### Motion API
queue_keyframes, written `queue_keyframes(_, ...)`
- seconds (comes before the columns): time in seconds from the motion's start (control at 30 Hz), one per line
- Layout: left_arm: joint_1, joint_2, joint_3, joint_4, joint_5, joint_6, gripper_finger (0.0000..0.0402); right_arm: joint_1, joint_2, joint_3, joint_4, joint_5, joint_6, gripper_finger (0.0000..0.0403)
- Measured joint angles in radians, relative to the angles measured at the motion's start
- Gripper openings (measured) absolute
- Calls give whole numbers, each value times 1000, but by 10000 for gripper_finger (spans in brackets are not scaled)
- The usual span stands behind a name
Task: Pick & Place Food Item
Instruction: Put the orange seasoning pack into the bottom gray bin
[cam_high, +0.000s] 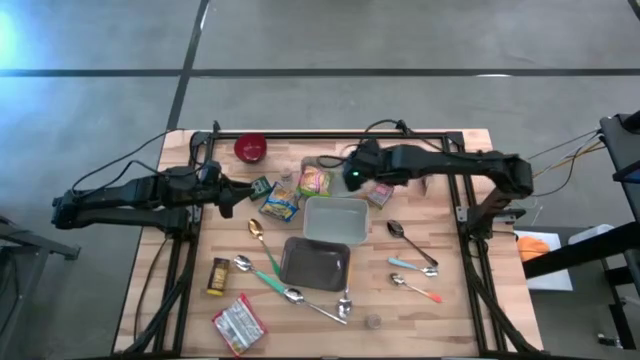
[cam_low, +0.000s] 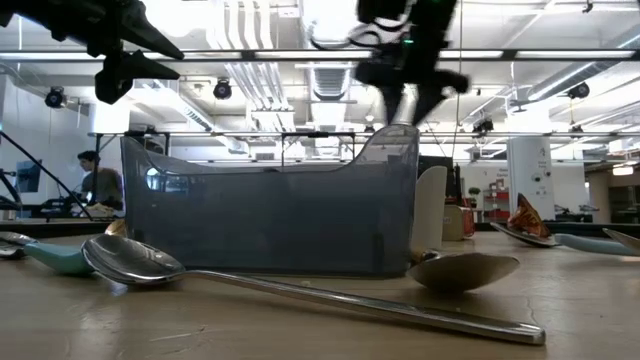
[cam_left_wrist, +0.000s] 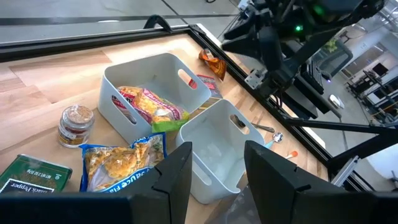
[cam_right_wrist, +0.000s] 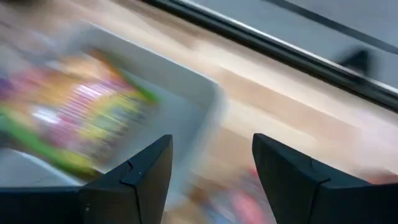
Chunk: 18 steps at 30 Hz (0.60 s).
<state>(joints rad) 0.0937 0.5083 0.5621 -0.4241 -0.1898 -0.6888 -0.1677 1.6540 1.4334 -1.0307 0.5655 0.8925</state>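
Grey concrete floor all round, and in the middle a wooden counter cluttered with packets and cutlery. Two dark arms reach in over it, one from each side.

Biggest things on the wood: an empty white bin at the centre, a dark tray just nearer the front, and a smaller white bin behind, already holding a bright snack packet. Spoons lie scattered right and front.

The right claw hangs over that packed bin's rim, fingers apart and nothing between them. The packet sits inside the bin, just below and to one side of it. So I'd call this the drop finished for that item, claw empty.

The left claw hovers by the left edge of the bins, fingers parted, empty too. Directly beneath and just ahead of it lies a blue noodle bag, flat on the wood, touching the bin wall. Beside it a green box and a spice jar.

Next move, I reckon: the right claw moves right to the small pink packet beside the bins and grips it, while the left claw stays still.
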Motion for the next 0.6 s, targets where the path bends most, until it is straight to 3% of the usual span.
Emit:
queue_keyframes(0.23, 0, 0, 0, -4, 2, 0, 151, -2, -153, -169, -185, 11, 149, 219)
queue_keyframes(0.43, 0, 0, 0, -6, 11, -37, 151, -3, -301, -401, -138, -18, 315, 219)
queue_keyframes(0.6, 0, 4, 0, 12, 31, -79, 151, -10, -355, -516, -134, -37, 390, 219)
